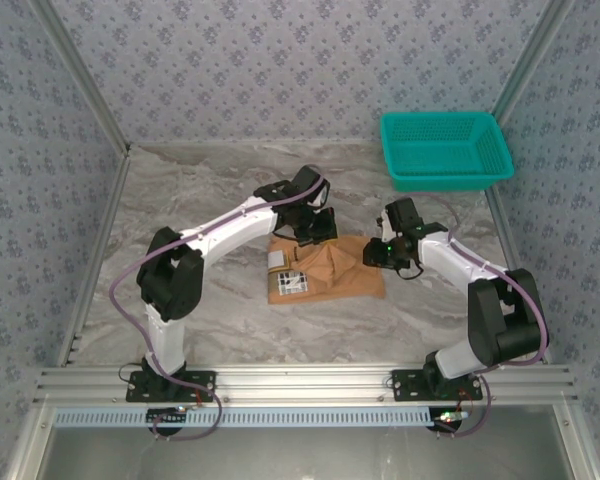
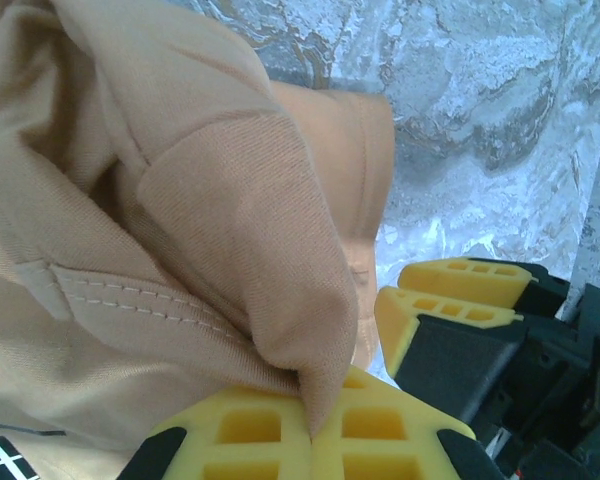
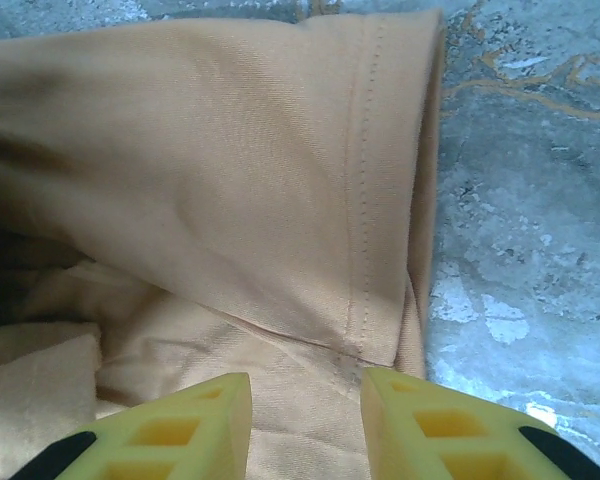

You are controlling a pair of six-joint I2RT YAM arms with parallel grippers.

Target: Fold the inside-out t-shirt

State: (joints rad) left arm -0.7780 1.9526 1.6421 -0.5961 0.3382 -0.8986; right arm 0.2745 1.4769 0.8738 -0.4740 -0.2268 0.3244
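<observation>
The left gripper (image 2: 312, 428) has its yellow ribbed fingers (image 2: 250, 430) pressed together on a raised peak of the inside-out orange-tan soft fabric t-shirt (image 2: 180, 230), and the cloth drapes away from the pinch in loose folds. The right gripper (image 3: 305, 420) has its yellow fingers (image 3: 180, 430) partly apart, with flat cloth showing in the gap (nothing looks clamped). It hangs just above a stitched sleeve hem (image 3: 365, 180), and in the left wrist view it stands just beside the left gripper.

The t-shirt lies bunched into a rough rectangle near the middle of the grey marbled table (image 1: 200, 190), a little towards the near edge. A small white label with dark markings (image 1: 290, 283) sits on its left part. A teal perforated plastic basket (image 1: 445, 150) stands at the far right corner, well apart from the cloth and both grippers.

The left arm (image 1: 225, 225) climbs from its base at the near left edge, bends at a black elbow, then reaches towards the table's middle, with the wrist tipped down over the t-shirt's far edge. The right arm (image 1: 460, 265) rises from the near right edge, folds at its elbow and stretches leftward to the t-shirt's right edge.
</observation>
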